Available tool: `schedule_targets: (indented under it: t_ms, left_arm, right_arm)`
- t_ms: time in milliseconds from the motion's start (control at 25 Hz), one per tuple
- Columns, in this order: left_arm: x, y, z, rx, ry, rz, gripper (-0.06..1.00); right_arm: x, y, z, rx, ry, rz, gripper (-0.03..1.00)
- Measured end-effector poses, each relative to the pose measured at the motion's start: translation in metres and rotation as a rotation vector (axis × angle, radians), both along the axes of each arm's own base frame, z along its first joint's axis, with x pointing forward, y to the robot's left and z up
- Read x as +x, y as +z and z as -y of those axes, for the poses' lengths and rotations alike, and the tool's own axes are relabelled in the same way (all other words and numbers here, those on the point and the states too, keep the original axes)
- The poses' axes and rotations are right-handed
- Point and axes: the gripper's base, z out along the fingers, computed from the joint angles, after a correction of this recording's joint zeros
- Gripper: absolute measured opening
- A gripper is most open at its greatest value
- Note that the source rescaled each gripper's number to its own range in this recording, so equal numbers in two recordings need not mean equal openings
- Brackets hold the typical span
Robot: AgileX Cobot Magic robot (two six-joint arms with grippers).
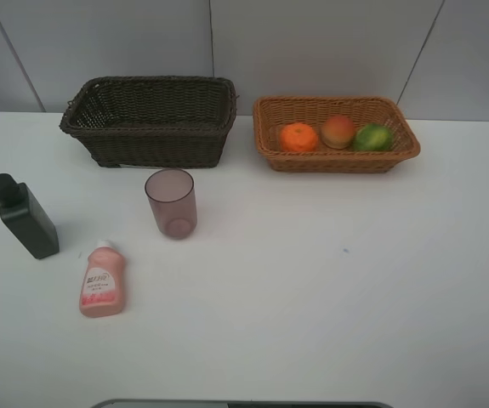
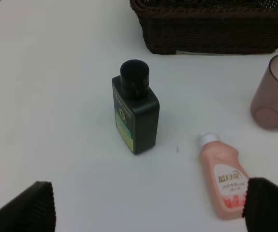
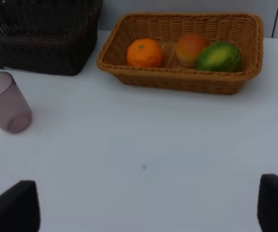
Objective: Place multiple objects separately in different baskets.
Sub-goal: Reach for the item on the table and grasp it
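Note:
The orange (image 1: 298, 137), the red-yellow peach-like fruit (image 1: 338, 131) and the green-yellow mango (image 1: 372, 137) lie in the orange-tan basket (image 1: 265, 138) at the back right. The dark brown basket (image 1: 150, 140) at the back left holds nothing that I can see. The mauve tumbler (image 1: 172, 202) stands upright in front of it. The dark angular bottle (image 1: 25, 218) stands at the left, the pink squeeze bottle (image 1: 102, 280) lies flat beside it. Neither gripper shows in the high view. My left gripper (image 2: 148, 205) is open above the table near the dark bottle (image 2: 134, 114). My right gripper (image 3: 151, 205) is open and empty.
The white table's front edge (image 1: 244, 401) runs along the bottom of the high view. A grey wall stands right behind the baskets. In the right wrist view the tumbler (image 3: 6, 102) stands left of the tan basket (image 3: 182, 79).

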Motion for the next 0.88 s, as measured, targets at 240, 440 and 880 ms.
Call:
schedule_targets:
  t_ms: [240,440,880]
  left_arm:
    - [0.0,0.0,0.0,0.0,0.0,0.0,1.0]
    - [0.0,0.0,0.0,0.0,0.0,0.0,1.0]
    - [0.0,0.0,0.0,0.0,0.0,0.0,1.0]
  right_arm:
    - [0.0016,-0.0048,0.0002,-0.008,-0.005,-0.002,1.0]
    - [0.0,-0.0049,0.0017,-0.019,-0.083,0.015,1.0]
    - [-0.0019,-0.005,-0.0002,-0.025,-0.383,0.018,1.0]
